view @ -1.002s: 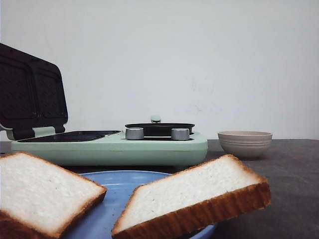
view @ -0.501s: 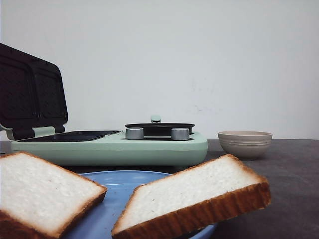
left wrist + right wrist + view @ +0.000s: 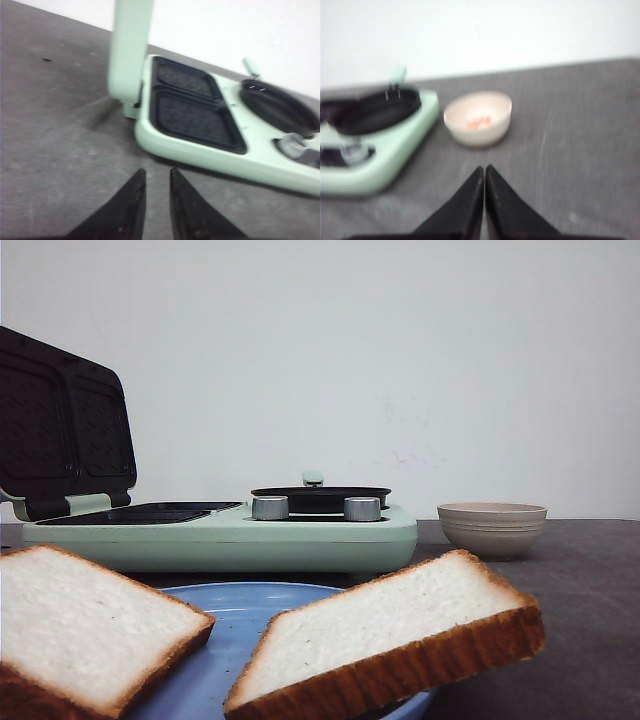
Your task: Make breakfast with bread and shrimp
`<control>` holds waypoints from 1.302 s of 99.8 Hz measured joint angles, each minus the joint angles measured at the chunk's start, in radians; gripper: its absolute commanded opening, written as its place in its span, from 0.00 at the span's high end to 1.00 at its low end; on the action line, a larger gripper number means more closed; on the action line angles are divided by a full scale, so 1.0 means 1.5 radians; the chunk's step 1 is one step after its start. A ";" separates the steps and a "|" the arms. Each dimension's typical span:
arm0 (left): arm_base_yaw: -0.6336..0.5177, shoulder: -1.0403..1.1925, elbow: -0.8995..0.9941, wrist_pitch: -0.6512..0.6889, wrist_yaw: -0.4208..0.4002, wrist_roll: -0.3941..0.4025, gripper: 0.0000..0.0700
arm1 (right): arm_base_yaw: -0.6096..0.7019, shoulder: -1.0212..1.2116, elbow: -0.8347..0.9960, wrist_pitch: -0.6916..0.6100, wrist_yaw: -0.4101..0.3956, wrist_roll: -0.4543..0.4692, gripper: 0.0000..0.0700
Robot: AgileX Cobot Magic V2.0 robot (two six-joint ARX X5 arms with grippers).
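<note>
We count two bread slices (image 3: 85,625) (image 3: 385,635) on one blue plate (image 3: 235,615), one mint sandwich maker (image 3: 225,535) with two silver knobs (image 3: 270,507) (image 3: 361,509), and one beige bowl (image 3: 478,118) holding the shrimp (image 3: 479,121); our left gripper (image 3: 156,175) is slightly parted, our right gripper (image 3: 484,171) closed, both empty

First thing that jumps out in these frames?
Two slices of bread fill the foreground of the front view, lying on a blue plate. Behind them sits a mint-green sandwich maker with its lid raised at its left end. To its right stands a beige bowl holding small orange-red shrimp; both grippers hang empty above the table.
</note>
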 measured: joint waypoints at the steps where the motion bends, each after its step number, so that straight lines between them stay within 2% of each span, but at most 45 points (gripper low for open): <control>1: 0.000 0.003 0.005 -0.003 0.001 -0.002 0.98 | 0.000 0.001 0.005 -0.002 0.003 0.002 1.00; 10: 0.000 0.030 0.053 -0.033 0.005 -0.012 0.98 | 0.000 0.026 0.051 -0.029 0.025 0.020 1.00; 29: 0.000 0.137 0.158 -0.122 0.013 -0.013 0.98 | 0.000 0.140 0.140 -0.136 0.026 0.036 1.00; 43: 0.000 0.231 0.231 -0.200 0.060 -0.004 0.98 | 0.000 0.243 0.213 -0.221 0.015 0.040 1.00; 55: 0.000 0.297 0.274 -0.269 0.106 0.006 0.98 | 0.000 0.331 0.242 -0.269 -0.021 0.041 1.00; 71: 0.000 0.329 0.284 -0.288 0.143 0.009 0.98 | 0.000 0.388 0.252 -0.266 -0.065 0.041 1.00; 83: 0.000 0.328 0.284 -0.288 0.148 0.006 0.98 | 0.000 0.385 0.259 -0.261 -0.099 0.051 1.00; 99: 0.000 0.329 0.285 -0.289 0.169 -0.022 0.98 | 0.000 0.384 0.259 -0.262 -0.107 0.073 1.00; 119: 0.000 0.352 0.286 -0.312 0.239 -0.028 0.98 | 0.000 0.385 0.259 -0.275 -0.147 0.091 1.00; 130: -0.008 0.393 0.287 -0.342 0.249 -0.028 0.98 | 0.000 0.387 0.259 -0.275 -0.172 0.103 1.00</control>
